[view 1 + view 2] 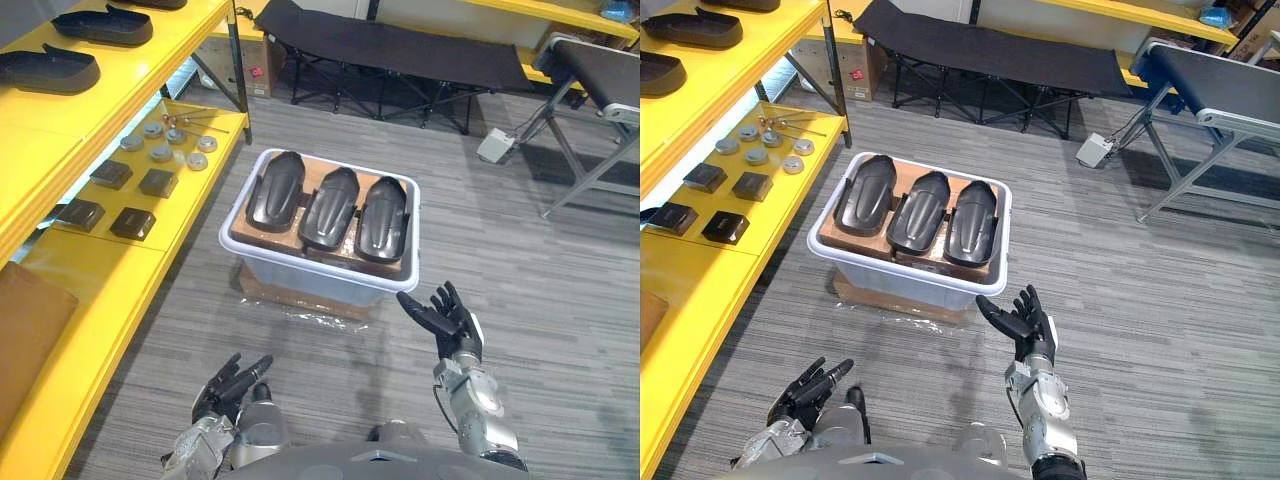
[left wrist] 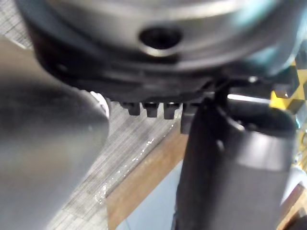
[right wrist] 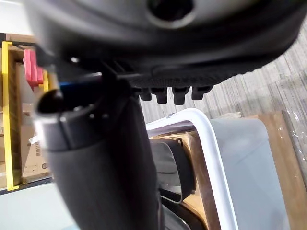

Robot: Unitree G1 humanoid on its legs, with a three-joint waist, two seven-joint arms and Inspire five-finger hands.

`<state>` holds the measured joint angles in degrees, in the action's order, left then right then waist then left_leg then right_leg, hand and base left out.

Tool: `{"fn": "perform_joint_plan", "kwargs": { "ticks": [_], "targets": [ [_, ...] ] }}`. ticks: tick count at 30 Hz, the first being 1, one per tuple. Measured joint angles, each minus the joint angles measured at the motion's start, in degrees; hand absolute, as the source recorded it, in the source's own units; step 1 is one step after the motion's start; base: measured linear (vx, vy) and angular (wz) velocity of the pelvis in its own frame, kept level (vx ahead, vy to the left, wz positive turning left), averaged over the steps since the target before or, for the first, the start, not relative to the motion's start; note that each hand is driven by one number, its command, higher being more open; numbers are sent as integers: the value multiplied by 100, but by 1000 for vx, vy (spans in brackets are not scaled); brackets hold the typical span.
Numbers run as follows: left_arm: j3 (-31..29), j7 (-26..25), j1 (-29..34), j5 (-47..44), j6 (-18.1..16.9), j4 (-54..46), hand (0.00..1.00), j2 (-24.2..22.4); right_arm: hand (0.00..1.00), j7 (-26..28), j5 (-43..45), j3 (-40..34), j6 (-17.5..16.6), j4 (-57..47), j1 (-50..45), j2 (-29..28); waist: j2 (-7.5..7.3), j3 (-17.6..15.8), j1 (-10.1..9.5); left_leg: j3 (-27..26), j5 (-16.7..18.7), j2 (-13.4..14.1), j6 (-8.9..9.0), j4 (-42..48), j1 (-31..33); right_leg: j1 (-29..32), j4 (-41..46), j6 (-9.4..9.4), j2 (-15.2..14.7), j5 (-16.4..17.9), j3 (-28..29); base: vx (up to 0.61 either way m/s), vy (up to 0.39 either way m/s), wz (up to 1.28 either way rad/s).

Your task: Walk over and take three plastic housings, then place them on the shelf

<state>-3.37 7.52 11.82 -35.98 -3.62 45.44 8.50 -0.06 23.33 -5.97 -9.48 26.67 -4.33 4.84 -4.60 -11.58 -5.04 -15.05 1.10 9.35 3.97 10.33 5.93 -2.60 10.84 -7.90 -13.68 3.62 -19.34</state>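
Left eye view showed three black plastic housings [image 1: 330, 208] lying side by side, lengthwise, on a brown cardboard sheet [image 1: 312, 172] inside a white-rimmed bin [image 1: 310, 282]. Neighbouring housings were touching or nearly so. The bin stood on the grey carpet floor [image 1: 500, 250], on a flat cardboard piece [image 1: 262, 291] that stuck out at its near edge.

The right hand [image 1: 445, 318] was raised just off the bin's near right corner, fingers spread and straight, palm empty, touching nothing. In the right wrist view the bin's white rim [image 3: 211, 158] and two housings [image 3: 175, 167] showed past the thumb. The left hand [image 1: 232, 385] was low and well short of the bin, its fingers stretched out loosely and holding nothing.

To the left ran a yellow shelf [image 1: 100, 300]. Its lower board carried dark square blocks [image 1: 111, 175] and round metal discs [image 1: 160, 152]; higher boards held further black housings [image 1: 103, 25]. A black folding cot [image 1: 400, 45] stood beyond the bin, and a conveyor [image 1: 600, 70] at the far right.
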Motion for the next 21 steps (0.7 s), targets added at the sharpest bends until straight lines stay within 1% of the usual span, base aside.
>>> {"fn": "perform_joint_plan", "kwargs": {
  "ticks": [1, 2, 3, 5, 7, 8, 10, 11, 12, 14, 17, 19, 21],
  "targets": [
    [-18, -19, -57, -6, -15, 16, 100, 4, 100, -53, 2, -1, 11, 8, 221, 136, 68, -46, 27, 43, -14, 49, 23, 138, 212, 42, -173, -19, 97, 42, -87, -54, -147, -4],
    [-29, 2, -62, -24, -50, 1, 100, -28, 100, -105, 2, -5, 13, 7, 358, 247, 133, -77, 41, 60, -66, 128, 54, 148, 320, 140, -203, 5, 175, 28, -98, -78, -124, -1],
    [-53, 21, -58, -44, -94, 0, 100, -61, 100, -178, 4, -5, 16, 6, 463, 337, 167, -100, 36, 62, -133, 185, 67, 110, 378, 232, -203, 44, 237, 28, -105, -93, -87, -6],
    [-96, 56, -62, -47, -176, -2, 100, -67, 100, -299, 3, -17, 17, 4, 655, 450, 145, -191, -17, 49, -312, 268, 121, -112, 384, 375, -200, 105, 306, 38, -116, -66, -78, -6],
    [-95, 69, -133, -59, -275, -9, 100, -19, 100, -445, 2, -63, 47, 5, 925, 552, 51, -374, -94, 60, -470, 330, 155, -315, 434, 534, -144, 147, 381, 72, -154, -30, -63, -1],
    [-96, 69, -150, -74, -291, -42, 100, -17, 100, -495, 2, -75, 75, 5, 1011, 594, 34, -427, -112, 69, -499, 334, 143, -319, 480, 576, -81, 178, 375, 82, -160, -2, -42, 3],
    [-93, 151, -295, -185, -308, -104, 100, -17, 100, -780, -11, -163, 165, 90, 1506, 726, 28, -727, -140, 105, -570, 309, 113, -252, 640, 772, 206, 217, 294, 117, -194, -15, 18, 9],
    [-80, 235, -436, -185, -387, -145, 100, -26, 100, -1057, -13, -206, 172, 454, 2144, 901, 55, -982, -153, 144, -579, 276, 75, -101, 812, 968, 423, 206, 201, 141, -205, -48, 35, 6],
    [-77, 249, -473, -185, -391, -158, 100, -28, 100, -1100, -13, -219, 174, 543, 2272, 949, 65, -1039, -161, 150, -572, 267, 63, -66, 845, 996, 464, 197, 180, 148, -208, -113, 68, 12],
    [76, 307, -745, -188, -393, -217, 100, -35, 100, -1397, 6, -389, 169, 1144, 3097, 1352, 206, -1348, -262, 255, -519, 218, -19, 202, 1179, 1258, 753, 168, 44, 204, -257, -108, 55, 23],
    [150, 323, -983, -269, -425, -201, 100, -75, 100, -1579, 222, -365, 170, 1938, 4032, 1864, 337, -1509, -344, 450, -380, 129, -147, 682, 1751, 1626, 1138, 129, -132, 307, -373, -109, 62, 30],
    [254, 323, -1086, -273, -443, -150, 100, -75, 100, -1628, 292, -206, 189, 2280, 4421, 2096, 372, -1603, -450, 504, -236, 131, -189, 997, 1968, 1756, 1315, 122, -226, 354, -381, -104, 89, 15],
    [277, 324, -1166, -405, -473, -40, 100, -66, 100, -1633, 296, 10, 299, 2606, 4785, 2281, 390, -1613, -477, 575, -142, 123, -229, 1267, 2222, 1921, 1463, 118, -288, 403, -400, -100, 74, 11]
  ]
}}
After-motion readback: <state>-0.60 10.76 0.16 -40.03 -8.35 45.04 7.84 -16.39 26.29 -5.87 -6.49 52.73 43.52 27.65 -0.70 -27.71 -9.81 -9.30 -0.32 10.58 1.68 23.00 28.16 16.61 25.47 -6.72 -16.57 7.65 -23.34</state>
